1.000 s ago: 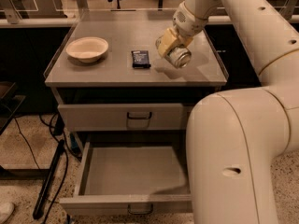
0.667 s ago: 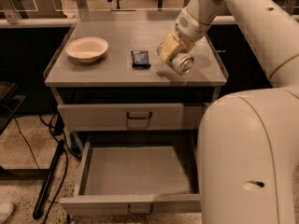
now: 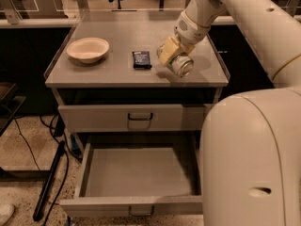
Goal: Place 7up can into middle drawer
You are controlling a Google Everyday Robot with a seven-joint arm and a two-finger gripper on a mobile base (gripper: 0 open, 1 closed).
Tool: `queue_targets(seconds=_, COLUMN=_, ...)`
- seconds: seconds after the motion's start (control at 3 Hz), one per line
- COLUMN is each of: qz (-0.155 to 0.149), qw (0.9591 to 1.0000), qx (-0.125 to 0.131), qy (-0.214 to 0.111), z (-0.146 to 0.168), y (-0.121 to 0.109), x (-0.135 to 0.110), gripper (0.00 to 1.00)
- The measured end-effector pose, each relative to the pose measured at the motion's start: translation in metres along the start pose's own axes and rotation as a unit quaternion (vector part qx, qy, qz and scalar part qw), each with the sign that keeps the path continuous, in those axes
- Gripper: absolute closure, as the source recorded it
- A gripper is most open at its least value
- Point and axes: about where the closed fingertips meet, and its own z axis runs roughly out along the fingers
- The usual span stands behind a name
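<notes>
My gripper (image 3: 173, 56) hangs over the right part of the grey cabinet top (image 3: 117, 41), shut on the 7up can (image 3: 180, 65). The can lies on its side in the yellowish fingers (image 3: 168, 52), its shiny round end facing the camera, just above the top's front edge. The middle drawer (image 3: 89, 171) is pulled open below, its shallow grey box empty, with a small dark loop handle (image 3: 141, 213) on its front. My arm covers the drawer's right part.
A beige bowl (image 3: 88, 49) sits at the left of the top. A flat dark packet (image 3: 141, 59) lies in the middle, left of the can. The upper drawer front (image 3: 136, 117) is shut. Dark cables and a stand (image 3: 49, 182) lie on the floor at left.
My gripper with the can has moved slightly forward toward the top's front edge. The drawer and the other objects have not moved.
</notes>
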Motion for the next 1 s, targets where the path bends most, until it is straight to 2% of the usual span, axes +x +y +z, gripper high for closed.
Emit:
queue_targets(seconds=0.33, qz=-0.001, qw=1.0000, qx=0.003, qy=-0.004, z=-0.007, y=0.012, x=0.017, gripper=1.00)
queue_targets(seconds=0.67, qz=0.010, qw=0.9999, qx=-0.004, qy=-0.001, z=-0.003, y=0.029, x=0.046, gripper=1.00)
queue_targets(seconds=1.0, qz=0.027, qw=0.9994, qx=-0.021, qy=0.011, z=0.014, y=0.045, x=0.080, gripper=1.00)
